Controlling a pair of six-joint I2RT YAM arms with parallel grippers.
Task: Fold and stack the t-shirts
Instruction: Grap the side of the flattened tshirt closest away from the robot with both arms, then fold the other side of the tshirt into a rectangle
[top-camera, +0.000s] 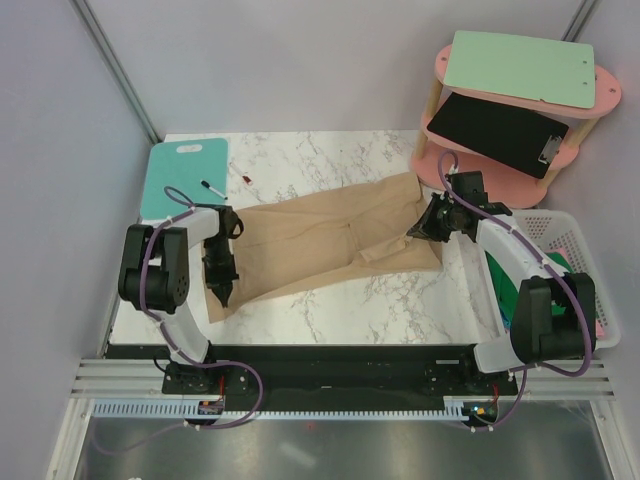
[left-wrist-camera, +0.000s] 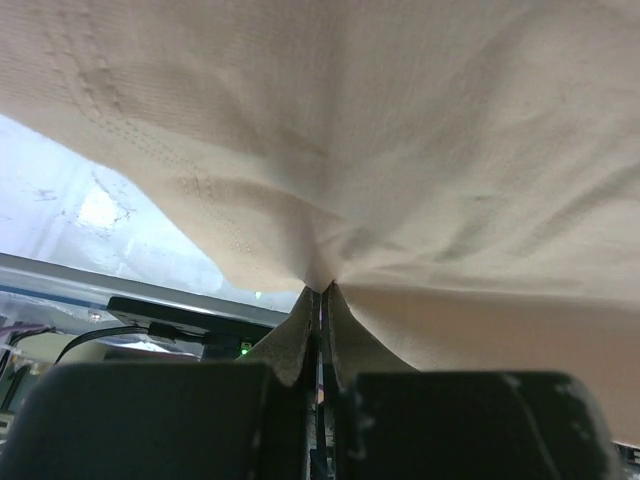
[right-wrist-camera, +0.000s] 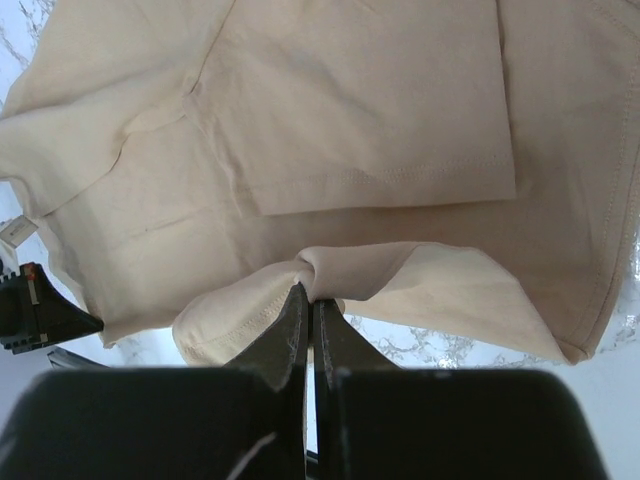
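Note:
A beige t-shirt (top-camera: 330, 240) lies stretched across the marble table (top-camera: 330, 310) between my two grippers. My left gripper (top-camera: 222, 291) is shut on the shirt's left end, near the table's front left; in the left wrist view the cloth (left-wrist-camera: 400, 150) bunches into the closed fingertips (left-wrist-camera: 322, 290). My right gripper (top-camera: 420, 228) is shut on the shirt's right edge; in the right wrist view a fold of the shirt (right-wrist-camera: 350, 150) is pinched at the tips (right-wrist-camera: 313, 297), with a sleeve lying flat beyond.
A teal cutting board (top-camera: 183, 175) with a marker (top-camera: 212, 187) lies at the back left. A pink three-tier shelf (top-camera: 510, 110) with a green board and black clipboard stands back right. A white basket (top-camera: 560, 270) with more clothes sits at the right edge.

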